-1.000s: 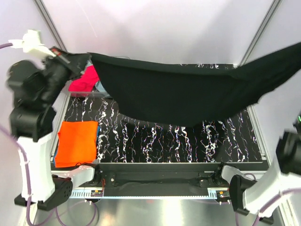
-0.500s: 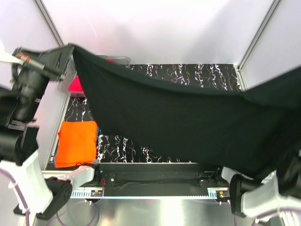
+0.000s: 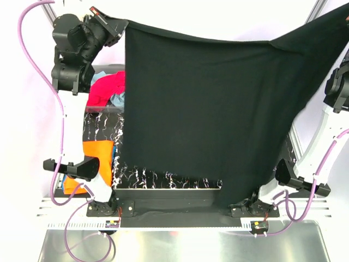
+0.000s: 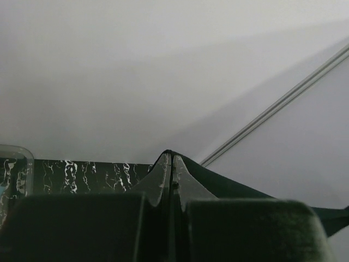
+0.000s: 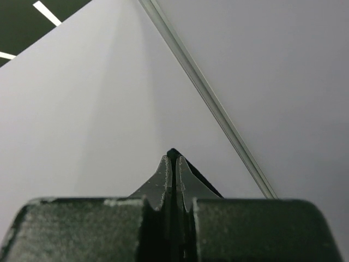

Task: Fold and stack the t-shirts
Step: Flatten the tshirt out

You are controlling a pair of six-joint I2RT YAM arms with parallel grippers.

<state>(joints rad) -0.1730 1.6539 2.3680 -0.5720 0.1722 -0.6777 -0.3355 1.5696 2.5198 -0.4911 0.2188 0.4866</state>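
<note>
A large black t-shirt (image 3: 218,109) hangs spread high above the table, held by its two top corners. My left gripper (image 3: 117,26) is shut on its upper left corner; the cloth edge shows between the fingers in the left wrist view (image 4: 172,164). My right gripper is past the top right frame edge in the top view; in the right wrist view (image 5: 174,164) it is shut on black cloth. An orange t-shirt (image 3: 98,158) lies folded at the table's left. Magenta-pink (image 3: 106,90) and teal-blue (image 3: 117,100) shirts lie in a clear bin.
The clear plastic bin (image 3: 103,109) stands at the back left of the black marbled table (image 3: 152,174). White walls with metal corner posts (image 3: 316,8) close in the cell. The hanging shirt hides most of the table.
Both arms have swung back and somewhat down; the black t-shirt was already held high and now hangs more fully spread. The shirt's lower edge now hangs near the table's front.
</note>
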